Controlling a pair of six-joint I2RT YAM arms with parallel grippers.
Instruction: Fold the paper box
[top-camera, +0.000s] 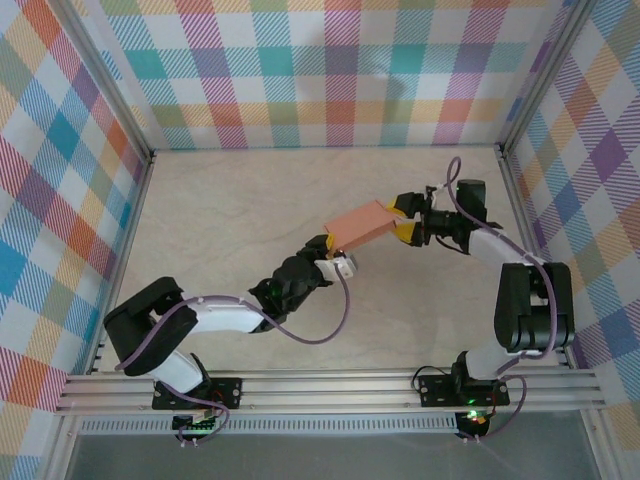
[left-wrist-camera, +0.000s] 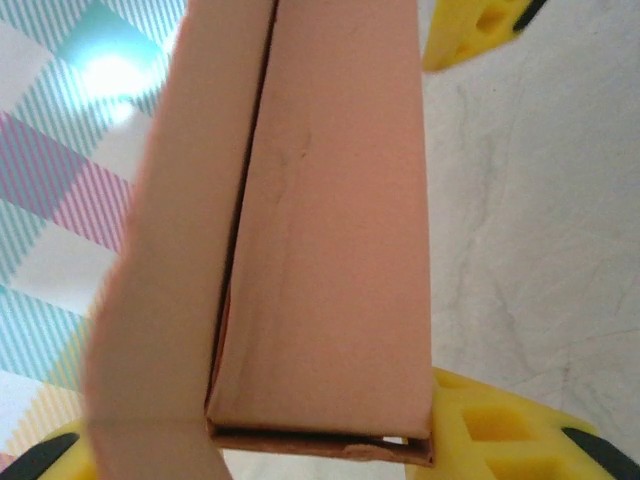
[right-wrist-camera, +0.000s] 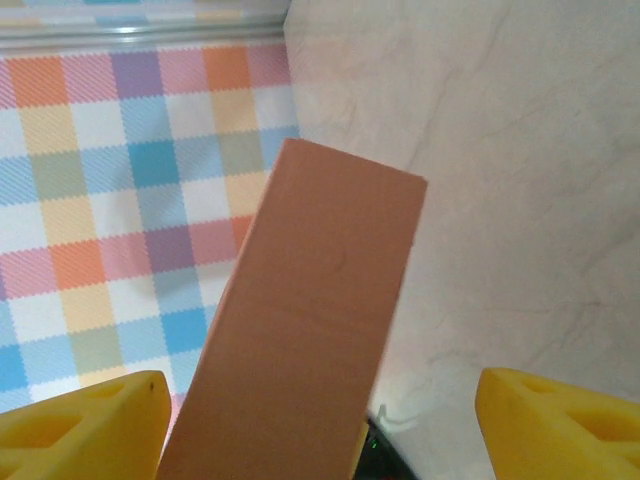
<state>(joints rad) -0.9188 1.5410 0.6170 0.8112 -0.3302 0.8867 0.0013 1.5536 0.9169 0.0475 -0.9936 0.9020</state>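
Observation:
The paper box (top-camera: 362, 224) is a small salmon-orange rectangular box held above the table, tilted, its long side running from lower left to upper right. My left gripper (top-camera: 333, 247) is shut on its lower left end. In the left wrist view the paper box (left-wrist-camera: 330, 230) sits between the yellow fingers (left-wrist-camera: 500, 435), with a long seam slightly agape and the near end open. My right gripper (top-camera: 403, 221) is open around the other end. In the right wrist view the paper box (right-wrist-camera: 310, 330) lies close to the left of the two fingers (right-wrist-camera: 85, 430), well apart from the other.
The beige marbled table (top-camera: 230, 210) is walled by checked panels (top-camera: 330, 70) on three sides. An aluminium rail (top-camera: 330, 385) runs along the near edge by both arm bases. A purple cable (top-camera: 345, 310) loops from the left arm.

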